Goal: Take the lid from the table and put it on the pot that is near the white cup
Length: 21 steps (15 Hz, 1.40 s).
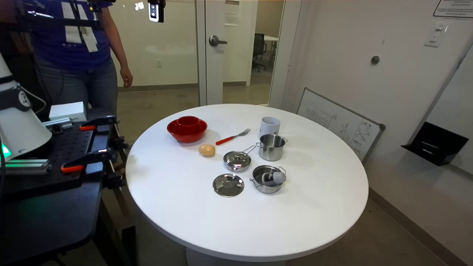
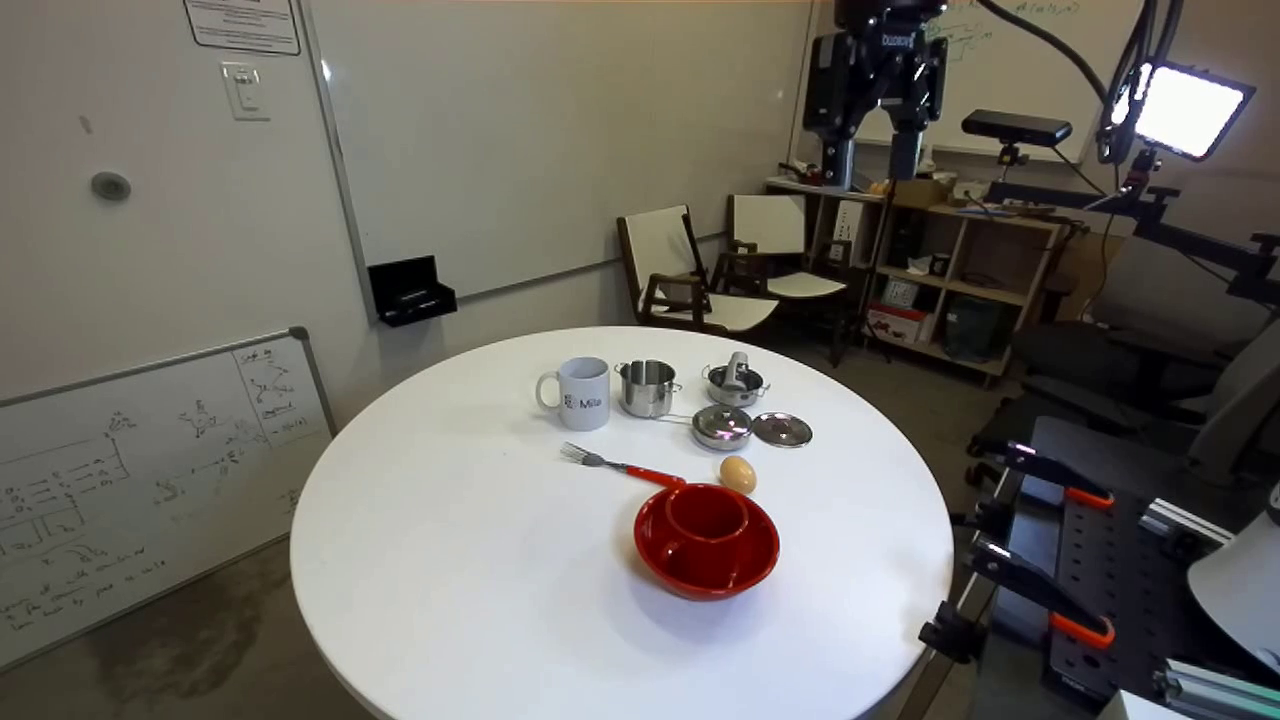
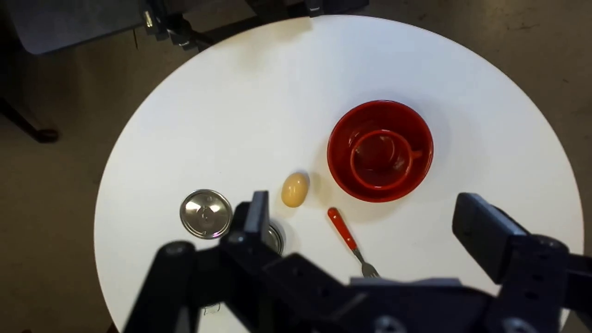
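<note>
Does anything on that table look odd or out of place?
No spill or damage shows. The oddest bit is a grey thing leaning up out of the wide pot; I can't tell what it is. Also, a lid lies loose on the table, covering nothing.

The black, jointed two-finger gripper hangs at the top edge of an exterior view, pointing straight down, its jaws well apart. In the wrist view their blunt, dark fingertips stand either side of a wide gap. The smooth white arm base is partly cut off in both exterior views, a green light glowing low on it.
</note>
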Motion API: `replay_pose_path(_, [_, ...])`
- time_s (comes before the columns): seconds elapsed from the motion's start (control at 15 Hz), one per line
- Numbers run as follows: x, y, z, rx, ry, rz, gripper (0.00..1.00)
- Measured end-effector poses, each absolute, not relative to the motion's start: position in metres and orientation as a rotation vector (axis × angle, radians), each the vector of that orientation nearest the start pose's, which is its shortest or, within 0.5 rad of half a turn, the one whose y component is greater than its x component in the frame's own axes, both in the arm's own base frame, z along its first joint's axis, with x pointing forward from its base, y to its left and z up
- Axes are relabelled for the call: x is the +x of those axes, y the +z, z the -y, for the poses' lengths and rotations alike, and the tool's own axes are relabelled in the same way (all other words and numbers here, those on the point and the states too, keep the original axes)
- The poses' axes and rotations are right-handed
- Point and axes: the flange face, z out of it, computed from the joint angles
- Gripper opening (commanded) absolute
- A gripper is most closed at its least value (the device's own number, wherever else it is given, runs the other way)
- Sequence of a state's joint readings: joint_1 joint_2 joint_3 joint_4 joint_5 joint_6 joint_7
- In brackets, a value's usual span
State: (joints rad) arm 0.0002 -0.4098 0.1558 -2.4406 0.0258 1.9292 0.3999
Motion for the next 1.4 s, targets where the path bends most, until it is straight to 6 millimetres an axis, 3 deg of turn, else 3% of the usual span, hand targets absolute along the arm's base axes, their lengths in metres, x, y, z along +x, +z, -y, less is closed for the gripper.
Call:
replay_pose_path(0.33, [0.402,0.443,-0.069,-3.176,0.143,-0.423,1.00])
replay_pose_path(0.53, [0.401,0.432,-0.061,-3.190,0.181,-0.406,1.00])
replay_pose_path(0.87, [0.405,0.373,-0.024,-3.205,0.304,-0.218,1.00])
replay_pose_path(1.13, [0.416,0.322,0.015,-3.145,0.339,0.063,1.00])
replay_pose_path(1.4, [0.422,0.270,0.054,-3.072,0.423,0.209,1.00])
